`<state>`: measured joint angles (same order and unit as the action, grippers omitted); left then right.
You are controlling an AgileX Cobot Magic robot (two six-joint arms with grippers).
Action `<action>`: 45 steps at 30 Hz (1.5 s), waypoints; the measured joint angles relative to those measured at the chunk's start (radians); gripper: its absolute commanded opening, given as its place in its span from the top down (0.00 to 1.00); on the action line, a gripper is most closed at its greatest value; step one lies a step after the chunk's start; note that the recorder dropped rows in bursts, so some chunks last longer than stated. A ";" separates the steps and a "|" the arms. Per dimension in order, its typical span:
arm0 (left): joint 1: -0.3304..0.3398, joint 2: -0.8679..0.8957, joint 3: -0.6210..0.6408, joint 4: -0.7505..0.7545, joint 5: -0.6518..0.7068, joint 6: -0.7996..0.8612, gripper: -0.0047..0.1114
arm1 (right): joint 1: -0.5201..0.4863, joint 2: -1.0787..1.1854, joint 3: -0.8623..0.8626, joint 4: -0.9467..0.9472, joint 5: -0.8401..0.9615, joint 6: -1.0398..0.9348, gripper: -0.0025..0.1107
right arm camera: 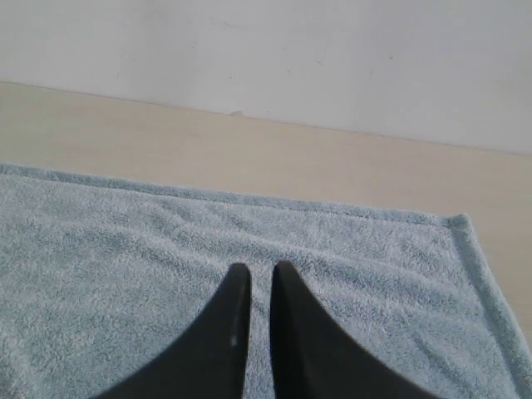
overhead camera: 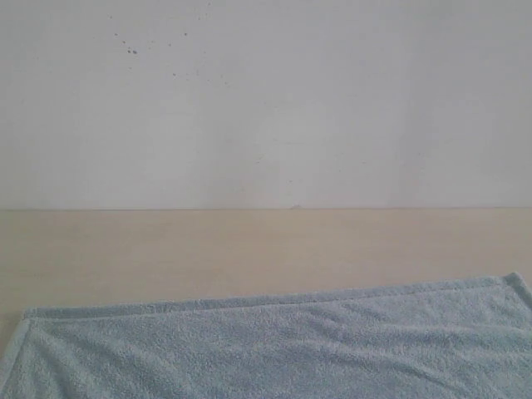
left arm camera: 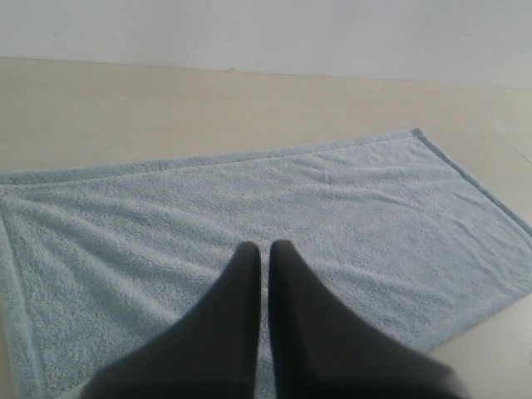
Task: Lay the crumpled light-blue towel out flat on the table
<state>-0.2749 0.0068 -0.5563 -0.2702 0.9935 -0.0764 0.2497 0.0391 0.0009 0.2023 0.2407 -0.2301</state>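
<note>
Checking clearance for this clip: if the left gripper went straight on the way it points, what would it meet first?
Probably the flat, pale light-blue terry towel below the shut left gripper; past it lie beige wood-look table and white wall. Depth is unclear.

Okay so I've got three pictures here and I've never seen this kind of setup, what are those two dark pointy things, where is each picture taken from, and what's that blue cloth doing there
This is a robot with two arms, each ending in a gripper. One picture comes from a camera off the arms that looks across the table toward a white wall. The arms do not show in it. The other two come from cameras on the wrists, each looking down past its own gripper.

The dark pointed shapes are the fingers of each gripper: the left gripper in one view, the right gripper in the other. Both are shut, with only a thin slit between the fingers, and neither holds anything.

The blue cloth is a fluffy towel. It lies spread open on the table, nearly flat, with a few soft ripples.
</note>
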 measured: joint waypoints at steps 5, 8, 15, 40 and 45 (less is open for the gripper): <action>0.000 0.000 0.000 0.000 0.000 0.000 0.92 | 0.000 -0.032 -0.001 -0.021 -0.017 0.040 0.90; 0.000 0.000 0.000 0.000 0.000 0.000 0.92 | 0.000 -0.033 -0.001 -0.039 -0.024 0.081 0.90; 0.000 0.000 0.000 0.000 0.000 0.000 0.92 | 0.000 -0.035 -0.001 -0.107 -0.026 0.184 0.90; 0.000 0.000 0.000 0.000 0.000 0.000 0.92 | 0.000 -0.035 -0.001 -0.073 -0.028 0.230 0.90; 0.000 0.000 0.000 0.000 0.000 0.000 0.92 | 0.000 -0.035 -0.001 -0.073 -0.028 0.230 0.90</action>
<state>-0.2749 0.0068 -0.5563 -0.2702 0.9935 -0.0764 0.2497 0.0043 -0.0002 0.1293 0.2129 0.0000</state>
